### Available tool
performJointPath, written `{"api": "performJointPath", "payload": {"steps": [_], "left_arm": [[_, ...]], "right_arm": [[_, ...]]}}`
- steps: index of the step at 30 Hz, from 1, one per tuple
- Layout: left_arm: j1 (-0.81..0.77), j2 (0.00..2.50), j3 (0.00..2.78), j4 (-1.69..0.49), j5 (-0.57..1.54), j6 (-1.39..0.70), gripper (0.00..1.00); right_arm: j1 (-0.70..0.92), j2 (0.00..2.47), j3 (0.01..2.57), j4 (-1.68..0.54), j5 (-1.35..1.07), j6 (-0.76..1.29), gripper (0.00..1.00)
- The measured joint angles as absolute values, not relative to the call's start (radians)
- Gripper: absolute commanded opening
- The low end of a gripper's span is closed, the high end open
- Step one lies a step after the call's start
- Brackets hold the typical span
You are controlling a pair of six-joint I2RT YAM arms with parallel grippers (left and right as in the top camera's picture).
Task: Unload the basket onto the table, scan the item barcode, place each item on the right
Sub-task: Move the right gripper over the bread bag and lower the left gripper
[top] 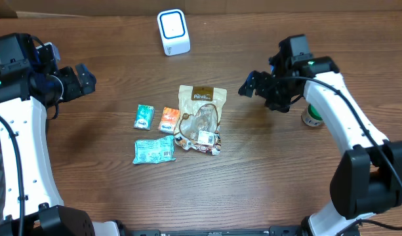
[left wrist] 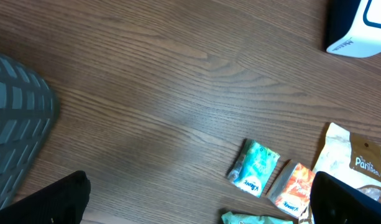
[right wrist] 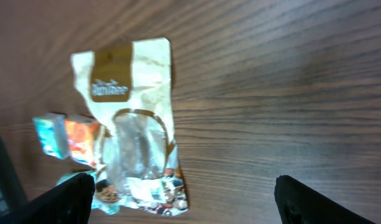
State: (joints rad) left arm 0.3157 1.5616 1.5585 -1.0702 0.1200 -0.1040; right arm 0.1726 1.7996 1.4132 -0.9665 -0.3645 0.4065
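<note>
Biggest item = snack pouch (top: pixel 201 117), flat on desk (top: pixel 273 177). Its brown label end points at the white barcode scanner (top: pixel 173 31), which stands upright beyond pouch, well apart, slightly to its left. White sticker (top: pixel 206 136) near pouch's closer end; too small to tell if that's the barcode.

Left of pouch: orange mini pkt (top: pixel 168 120) right against its edge, then teal mini pkt (top: pixel 144 116) further out, small gap btwn the two. Bigger teal pack (top: pixel 153 151) lies by pouch's near-left corner.

R fingers (right wrist: pixel 327 202) spread wide, nothing btwn them, above desk off pouch's right side near the label end, no contact.

L fingers (left wrist: pixel 59 199) also wide open, empty, well left of pouch, out past teal mini pkt.

Small green/white round thing (top: pixel 312 117) far right of pouch, partly hidden by R arm (top: pixel 338 111); can't ID.
</note>
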Motion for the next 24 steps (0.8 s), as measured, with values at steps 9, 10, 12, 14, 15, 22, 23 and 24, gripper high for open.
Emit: {"api": "performJointPath", "payload": {"steps": [9, 10, 12, 14, 15, 22, 23, 24], "left_arm": [[0.316, 1.562, 1.559, -1.072, 0.143, -0.116, 1.00], [0.316, 1.562, 1.559, -1.076, 0.158, -0.128, 1.00], [0.316, 1.562, 1.559, -1.089, 0.199, -0.153, 0.98], [0.316, 1.562, 1.559, -1.089, 0.257, -0.172, 1.00], [0.315, 1.562, 1.559, -1.089, 0.298, -0.169, 1.00], [0.205, 1.568, 1.540, -1.061, 0.454, -0.188, 0.13], [0.167, 1.574, 1.539, -1.053, 0.465, -0.188, 0.04], [0.134, 1.581, 1.539, -1.043, 0.474, -0.188, 0.04]], "right_arm": [[0.178, 1.811, 1.361, -0.943, -0.358, 0.406, 0.91], [0.178, 1.811, 1.361, -0.947, -0.359, 0.406, 0.91], [0.178, 1.811, 1.361, -0.948, -0.359, 0.406, 0.91], [0.178, 1.811, 1.361, -0.948, -0.359, 0.406, 0.91], [0.178, 1.811, 1.361, -0.949, -0.358, 0.406, 0.91], [0.178, 1.811, 1.360, -0.951, -0.359, 0.406, 0.91], [0.178, 1.811, 1.360, -0.950, -0.359, 0.406, 0.91], [0.178, 1.811, 1.360, -0.950, -0.359, 0.406, 0.91]]}}
